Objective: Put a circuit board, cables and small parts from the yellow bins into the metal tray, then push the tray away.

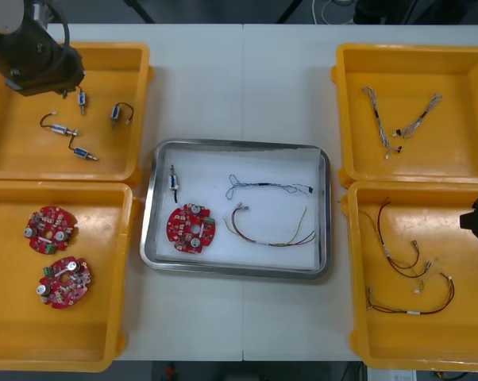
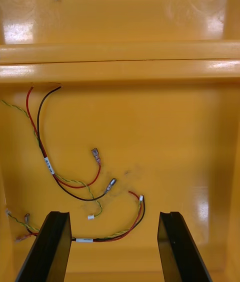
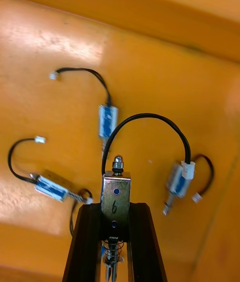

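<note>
- The left gripper (image 3: 115, 209) is clamped on a small metal part (image 3: 116, 189) with a looped black lead, over the far left bin (image 1: 140, 55), where loose parts (image 3: 107, 121) lie.
- The right gripper (image 2: 114, 222), fingers apart and holding nothing, hangs over the red and yellow cables (image 2: 75, 182) in the near right bin (image 1: 352, 278).
- The metal tray (image 1: 325, 214) already holds a circuit board (image 1: 190, 228), a delivered part (image 1: 174, 180), a twisted cable (image 1: 263, 186) and a coloured cable (image 1: 271, 234).
- Judging by this, what remains is delivering the gripped part and pushing the tray away.
</note>
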Controlling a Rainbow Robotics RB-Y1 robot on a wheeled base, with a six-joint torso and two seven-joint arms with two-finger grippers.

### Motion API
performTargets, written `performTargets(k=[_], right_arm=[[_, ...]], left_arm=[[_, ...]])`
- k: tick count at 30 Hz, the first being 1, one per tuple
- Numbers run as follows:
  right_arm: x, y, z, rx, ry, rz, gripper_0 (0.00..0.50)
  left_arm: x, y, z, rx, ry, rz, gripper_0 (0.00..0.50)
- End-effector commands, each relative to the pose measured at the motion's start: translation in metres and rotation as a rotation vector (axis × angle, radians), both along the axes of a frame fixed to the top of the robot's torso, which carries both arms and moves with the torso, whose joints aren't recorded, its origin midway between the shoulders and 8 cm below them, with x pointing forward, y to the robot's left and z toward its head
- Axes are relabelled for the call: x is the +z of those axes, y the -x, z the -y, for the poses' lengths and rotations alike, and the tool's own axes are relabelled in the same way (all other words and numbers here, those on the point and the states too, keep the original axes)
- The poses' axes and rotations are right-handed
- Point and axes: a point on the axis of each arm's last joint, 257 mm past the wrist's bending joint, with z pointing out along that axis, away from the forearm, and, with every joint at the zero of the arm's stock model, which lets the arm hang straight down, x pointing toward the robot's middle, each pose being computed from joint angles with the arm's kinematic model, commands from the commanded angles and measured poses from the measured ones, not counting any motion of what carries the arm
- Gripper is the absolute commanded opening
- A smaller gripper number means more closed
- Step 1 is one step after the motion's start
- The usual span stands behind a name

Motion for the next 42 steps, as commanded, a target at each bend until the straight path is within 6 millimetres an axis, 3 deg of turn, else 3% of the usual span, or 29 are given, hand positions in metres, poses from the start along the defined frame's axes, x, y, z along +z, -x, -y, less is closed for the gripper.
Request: performTargets(k=[1,7,8,11,17,21,25,32,37,42], right_arm=[[0.010,0.005,0.014,-0.035,0.032,0.019,0.500],[0.010,0.005,0.013,-0.037,0.029,0.019,0.500],[0.010,0.005,0.013,-0.036,0.030,0.019,0.500],[0.010,0.005,0.013,-0.037,0.029,0.019,0.500],[0.010,0.005,0.014,-0.037,0.031,0.019,0.500],[0.010,0.005,0.014,-0.038,0.032,0.019,0.500],[0.010,0.005,0.013,-0.037,0.029,0.019,0.500],[0.010,0.005,0.013,-0.036,0.030,0.019,0.500],[0.010,0.005,0.014,-0.038,0.030,0.019,0.500],[0.010,0.005,0.014,-0.037,0.033,0.019,0.500]], left_arm=[[0.032,0.020,0.022,0.013,0.044,0.029,0.000],[0.032,0.051,0.071,-0.071,0.020,-0.006,0.000],[0.031,0.061,0.090,-0.095,0.010,-0.010,0.000],[0.026,0.073,0.115,-0.135,0.002,-0.021,0.000],[-0.001,0.101,0.182,-0.236,0.027,-0.070,0.000],[-0.029,0.114,0.208,-0.287,0.006,-0.122,0.000],[-0.058,0.121,0.225,-0.314,-0.015,-0.165,0.000],[-0.101,0.116,0.247,-0.345,-0.013,-0.183,0.000],[-0.120,0.113,0.251,-0.357,-0.047,-0.178,0.000],[-0.126,0.110,0.252,-0.365,-0.053,-0.169,0.000]])
